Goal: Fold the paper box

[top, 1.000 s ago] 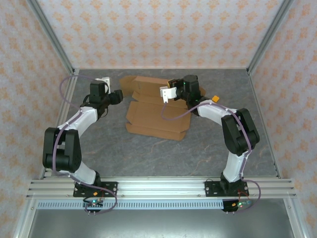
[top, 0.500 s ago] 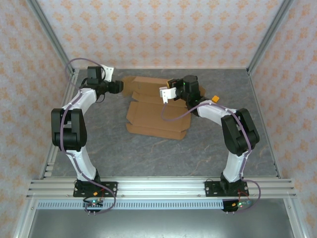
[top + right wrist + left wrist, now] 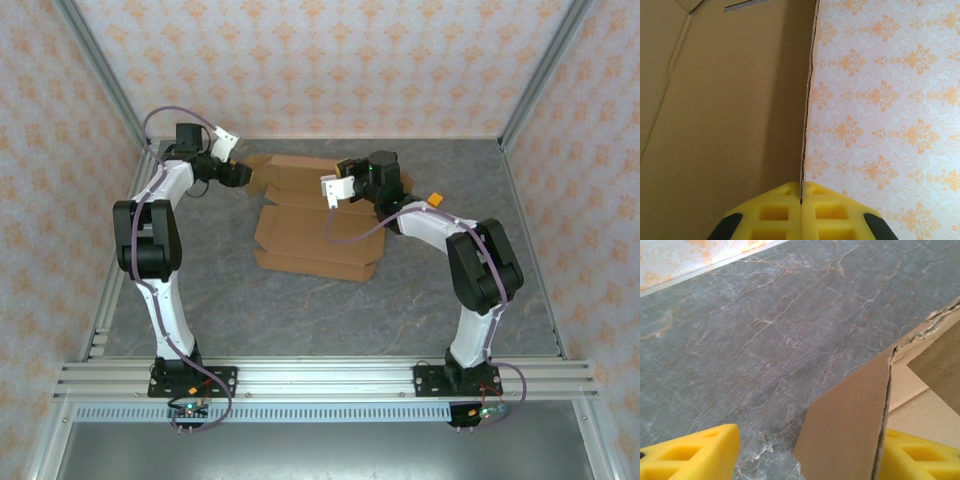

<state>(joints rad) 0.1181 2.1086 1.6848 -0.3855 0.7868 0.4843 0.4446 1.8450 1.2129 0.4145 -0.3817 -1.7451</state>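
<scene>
The paper box [image 3: 315,235] is a brown cardboard sheet lying part-folded at the back middle of the table. My right gripper [image 3: 336,189] is shut on the thin edge of a raised panel; in the right wrist view the yellow fingers [image 3: 780,212] pinch that edge [image 3: 805,125], with the panel's face [image 3: 725,110] to the left. My left gripper [image 3: 241,175] is at the box's far left corner and stands open. In the left wrist view a pointed flap [image 3: 850,425] rises between its fingers [image 3: 690,455], close against the right one.
A small orange piece [image 3: 436,200] lies on the grey marbled table [image 3: 300,310] right of the box. Metal frame posts and patterned walls [image 3: 330,60] enclose the table. Bare tabletop [image 3: 765,330] stretches beyond the left gripper.
The left arm has swung out and stretched toward the back left, bringing its gripper to the box's left flap. The right arm and the box have stayed put.
</scene>
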